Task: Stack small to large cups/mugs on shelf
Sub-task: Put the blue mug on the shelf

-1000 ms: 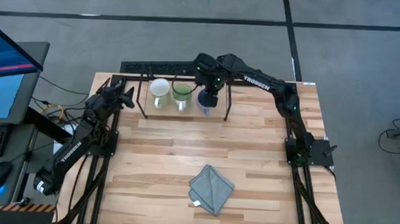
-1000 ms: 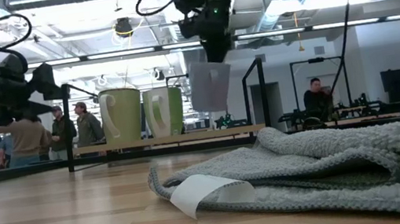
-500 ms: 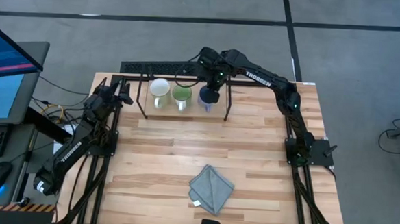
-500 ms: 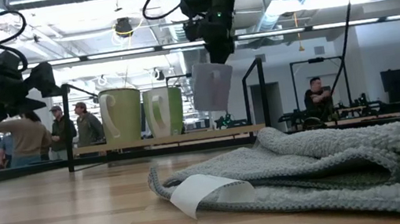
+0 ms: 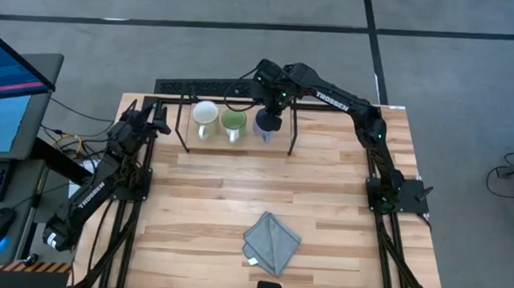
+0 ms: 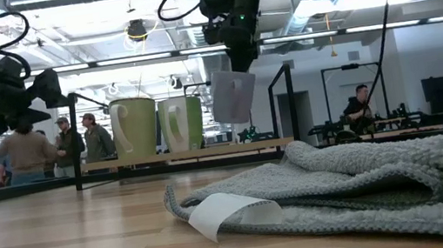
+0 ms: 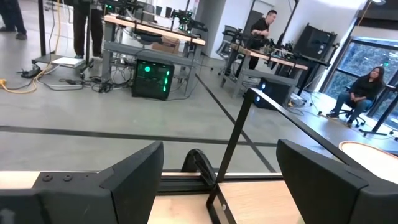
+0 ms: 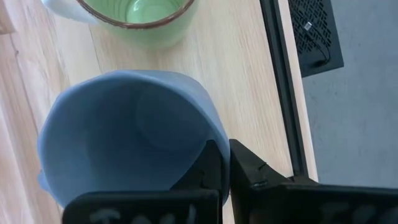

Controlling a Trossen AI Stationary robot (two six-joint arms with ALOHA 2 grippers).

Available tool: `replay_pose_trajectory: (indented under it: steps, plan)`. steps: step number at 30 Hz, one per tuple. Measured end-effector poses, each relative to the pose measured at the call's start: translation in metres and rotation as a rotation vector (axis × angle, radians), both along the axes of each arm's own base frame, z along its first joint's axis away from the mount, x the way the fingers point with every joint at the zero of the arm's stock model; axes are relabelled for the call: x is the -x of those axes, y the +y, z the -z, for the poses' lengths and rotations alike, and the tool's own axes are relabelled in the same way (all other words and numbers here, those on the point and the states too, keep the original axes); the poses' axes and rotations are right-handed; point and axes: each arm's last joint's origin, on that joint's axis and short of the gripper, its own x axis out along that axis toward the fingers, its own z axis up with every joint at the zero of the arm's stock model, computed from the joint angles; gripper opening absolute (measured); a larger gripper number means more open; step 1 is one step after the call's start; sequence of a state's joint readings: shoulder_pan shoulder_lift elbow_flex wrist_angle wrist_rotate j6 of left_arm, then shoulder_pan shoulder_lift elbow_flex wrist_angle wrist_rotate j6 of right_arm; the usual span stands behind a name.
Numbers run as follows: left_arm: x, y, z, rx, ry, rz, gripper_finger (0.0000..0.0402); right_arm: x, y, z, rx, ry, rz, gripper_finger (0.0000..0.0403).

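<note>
Smooth glazed blue-grey mug [image 8: 124,143], glossy green-lined mug [image 8: 140,15], light wooden shelf [image 8: 242,81], rough knitted cloth [image 6: 362,182], pale wood-grain table [image 5: 264,180].

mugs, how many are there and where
3. The white mug and the green-lined mug stand side by side on the shelf; the blue-grey mug hangs above the shelf's right end, held by the right gripper.

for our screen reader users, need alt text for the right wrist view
The right gripper, shut on the rim of a blue-grey mug, holds it above the wooden shelf. A green-inside mug stands just beyond.
</note>
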State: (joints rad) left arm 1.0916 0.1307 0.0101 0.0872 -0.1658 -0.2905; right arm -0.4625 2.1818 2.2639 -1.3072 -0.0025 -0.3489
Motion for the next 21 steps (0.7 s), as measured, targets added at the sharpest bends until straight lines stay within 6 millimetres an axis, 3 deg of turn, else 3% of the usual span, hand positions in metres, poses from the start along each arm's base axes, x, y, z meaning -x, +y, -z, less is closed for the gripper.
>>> replay_pose_trajectory:
  steps: [14, 21]
  plan:
    - [0.000, 0.000, 0.000, 0.000, 0.005, 0.000, 0.0304, -0.002, -0.001, 0.019, -0.004, 0.033, -0.006, 0.0019]
    - [0.000, 0.000, 0.000, -0.005, 0.023, 0.001, 0.0304, -0.004, -0.004, 0.018, 0.010, 0.004, -0.011, 0.0019]
